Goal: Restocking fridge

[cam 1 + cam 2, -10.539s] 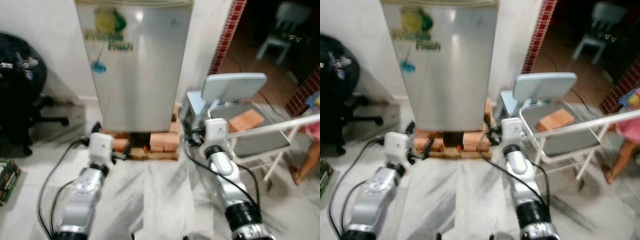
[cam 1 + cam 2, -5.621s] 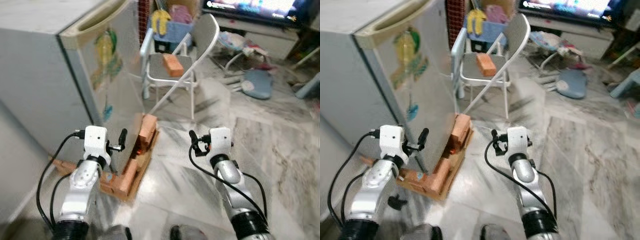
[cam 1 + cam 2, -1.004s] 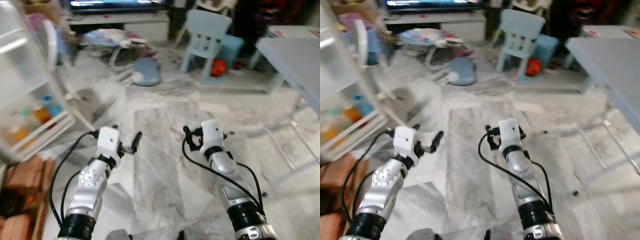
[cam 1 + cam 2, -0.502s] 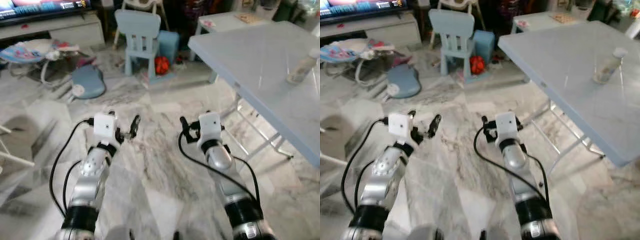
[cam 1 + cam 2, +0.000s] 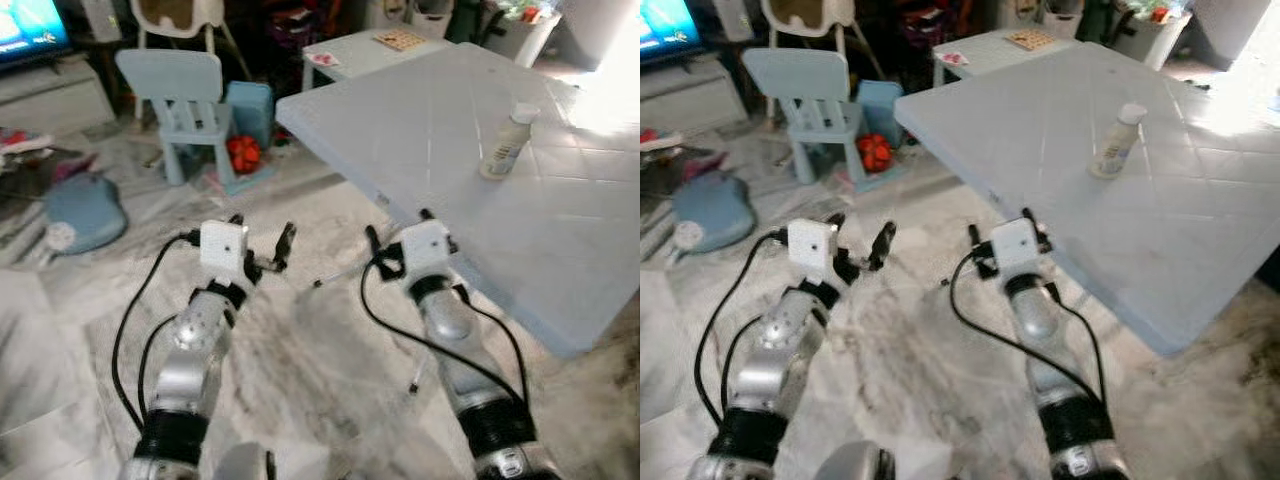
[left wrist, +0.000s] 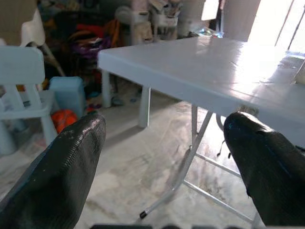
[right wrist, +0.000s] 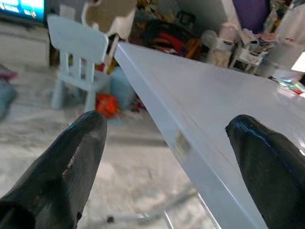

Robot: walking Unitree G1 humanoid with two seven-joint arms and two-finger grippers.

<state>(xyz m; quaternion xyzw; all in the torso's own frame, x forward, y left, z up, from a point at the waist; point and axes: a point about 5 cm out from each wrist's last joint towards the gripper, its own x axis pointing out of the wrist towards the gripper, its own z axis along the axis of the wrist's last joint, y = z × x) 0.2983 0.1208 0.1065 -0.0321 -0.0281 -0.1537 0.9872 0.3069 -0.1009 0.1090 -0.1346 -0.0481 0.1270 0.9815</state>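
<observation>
Left jaws (image 5: 262, 236) stand apart, empty, above the marble floor (image 5: 320, 370); right jaws (image 5: 397, 232) likewise apart, at the desk (image 5: 440, 130) edge; head views show a bottle (image 5: 505, 143) upright on the desk beyond the right jaws (right wrist view omits it); left wrist view reveals desk legs (image 6: 190, 167); a blue chair (image 5: 185, 105) stands ahead of the left jaws.
</observation>
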